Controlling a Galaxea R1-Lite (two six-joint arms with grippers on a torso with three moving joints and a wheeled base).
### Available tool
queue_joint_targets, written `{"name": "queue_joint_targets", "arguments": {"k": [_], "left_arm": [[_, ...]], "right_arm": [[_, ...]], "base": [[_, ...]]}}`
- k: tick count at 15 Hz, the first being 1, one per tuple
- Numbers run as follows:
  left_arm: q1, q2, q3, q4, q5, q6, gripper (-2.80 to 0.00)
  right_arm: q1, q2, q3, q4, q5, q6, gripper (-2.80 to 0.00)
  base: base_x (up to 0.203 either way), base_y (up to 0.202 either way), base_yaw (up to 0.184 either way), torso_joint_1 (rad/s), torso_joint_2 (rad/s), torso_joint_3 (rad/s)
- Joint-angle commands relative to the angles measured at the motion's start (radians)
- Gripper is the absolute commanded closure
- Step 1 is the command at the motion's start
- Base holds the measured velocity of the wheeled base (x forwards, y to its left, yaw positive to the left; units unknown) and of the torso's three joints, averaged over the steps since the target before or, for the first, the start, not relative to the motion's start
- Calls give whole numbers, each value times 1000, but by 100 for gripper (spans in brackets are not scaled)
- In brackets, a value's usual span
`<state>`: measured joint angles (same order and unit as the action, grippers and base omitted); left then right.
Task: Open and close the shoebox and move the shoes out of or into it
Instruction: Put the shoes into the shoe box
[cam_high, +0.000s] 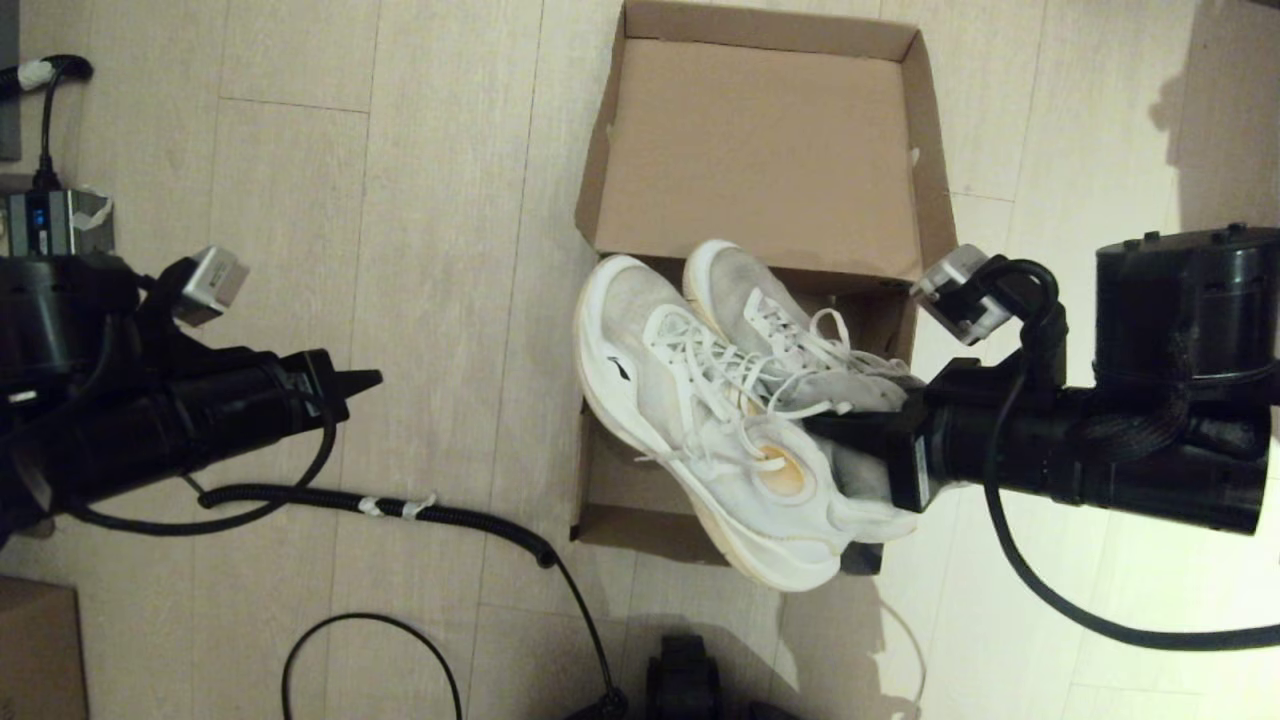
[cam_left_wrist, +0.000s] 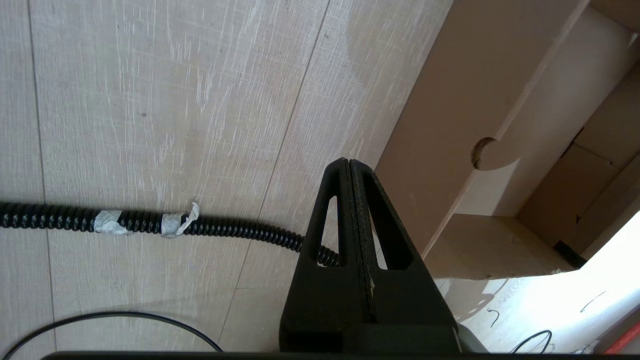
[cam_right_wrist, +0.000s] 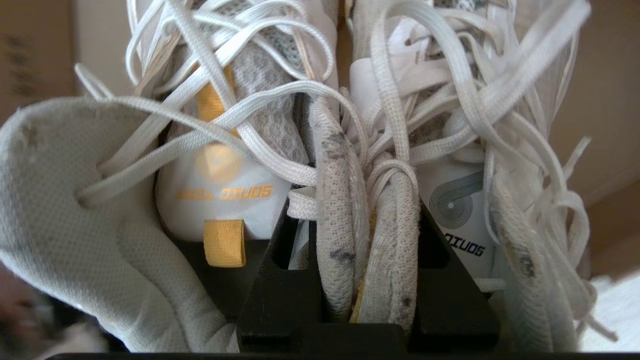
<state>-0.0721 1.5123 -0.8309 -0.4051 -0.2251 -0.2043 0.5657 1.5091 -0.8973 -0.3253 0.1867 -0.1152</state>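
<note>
The right gripper is clamped on the shoes' inner collars, holding both over the open box on the floor. The left gripper, fingers pressed together, hangs left of the box.

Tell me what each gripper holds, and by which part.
Right gripper pinches both shoes by their adjoining inner collars. Left gripper is shut, holding nothing.
</note>
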Motion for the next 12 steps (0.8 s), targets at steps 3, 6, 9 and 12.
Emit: {"name": "queue_joint_targets", "arguments": {"k": [3, 6, 9, 12], "left_arm": [[5, 11, 1, -3, -3, -6, 0], [11, 15, 8, -5, -5, -11, 0], [11, 16, 6, -6, -8, -11, 0], [11, 14, 12, -6, -8, -11, 0]], "right_arm": [[0, 120, 11, -57, -27, -50, 0], [0, 216, 11, -164, -70, -81, 0], [-2, 269, 10, -190, -77, -93, 0], [-6, 347, 14, -300, -117, -101, 0]], "base": [[0, 0, 0, 0, 0, 0], [0, 0, 0, 0, 0, 0], [0, 0, 0, 0, 0, 0], [0, 0, 0, 0, 0, 0]]}}
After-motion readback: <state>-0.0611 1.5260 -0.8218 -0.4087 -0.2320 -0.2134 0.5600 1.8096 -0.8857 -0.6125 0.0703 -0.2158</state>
